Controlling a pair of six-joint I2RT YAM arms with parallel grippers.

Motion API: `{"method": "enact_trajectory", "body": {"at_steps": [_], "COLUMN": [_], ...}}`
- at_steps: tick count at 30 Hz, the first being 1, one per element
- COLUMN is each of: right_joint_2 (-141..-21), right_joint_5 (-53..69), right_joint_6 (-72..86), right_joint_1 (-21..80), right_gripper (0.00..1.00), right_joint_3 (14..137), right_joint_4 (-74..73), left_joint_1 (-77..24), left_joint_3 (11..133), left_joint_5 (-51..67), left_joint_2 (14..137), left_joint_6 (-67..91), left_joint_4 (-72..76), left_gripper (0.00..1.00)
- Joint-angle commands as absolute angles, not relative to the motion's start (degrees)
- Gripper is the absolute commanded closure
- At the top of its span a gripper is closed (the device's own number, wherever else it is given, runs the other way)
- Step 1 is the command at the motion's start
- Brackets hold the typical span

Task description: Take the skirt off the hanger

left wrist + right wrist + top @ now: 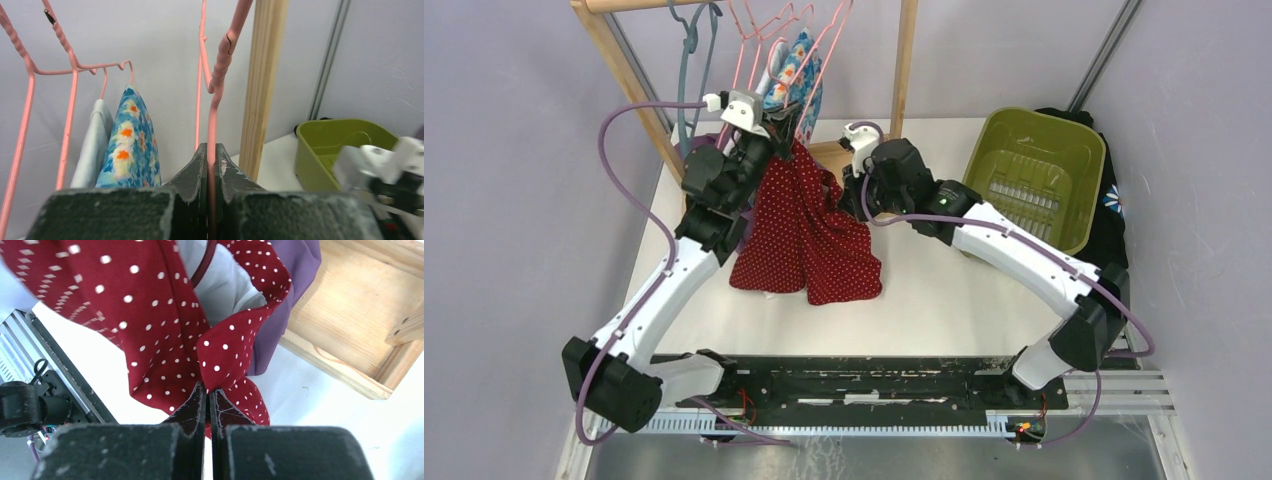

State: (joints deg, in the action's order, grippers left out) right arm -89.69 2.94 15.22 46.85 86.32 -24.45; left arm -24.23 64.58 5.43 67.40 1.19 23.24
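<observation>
The skirt point(809, 225) is dark red with white dots; it hangs below a pink hanger point(819, 70) on the wooden rack and its lower part hangs above the white table. My left gripper point(769, 118) is shut on the pink hanger's wire point(212, 125), just above the skirt's top. My right gripper point(849, 195) is shut on a fold of the skirt's edge point(225, 355) at its right side. In the right wrist view the skirt point(150, 315) fills the upper left, with its waist opening gaping.
Other pink hangers point(65, 100) and a grey one point(689, 60) hang on the rack, with a blue floral garment point(130, 140) and a pale one. A purple cloth point(295, 280) hangs above the rack's wooden base point(360, 315). A green basket point(1034, 175) stands at the right.
</observation>
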Motion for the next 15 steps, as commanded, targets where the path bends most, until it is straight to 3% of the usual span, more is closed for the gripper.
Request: {"method": "enact_trajectory", "body": {"at_steps": [1,6,15], "right_joint_2": [-85.7,-84.7,-84.4], "right_joint_5": [1.7,0.8,-0.2], "right_joint_6": [15.6,16.0,14.9], "right_joint_1": [48.2,49.8,50.0], "right_gripper": [0.99,0.99,0.99], "right_joint_3": [85.3,81.8,81.2], "right_joint_4": [-24.4,-24.6,-24.8], "left_joint_1": [-24.2,-24.1,-24.2], "left_joint_3": [67.3,67.5,69.3], "left_joint_5": [0.6,0.0,2.4], "left_joint_2": [69.2,70.1,65.2], "left_joint_6": [0.4,0.5,1.9], "left_joint_4": [35.5,36.2,21.6], "left_gripper": [0.97,0.97,0.97]}}
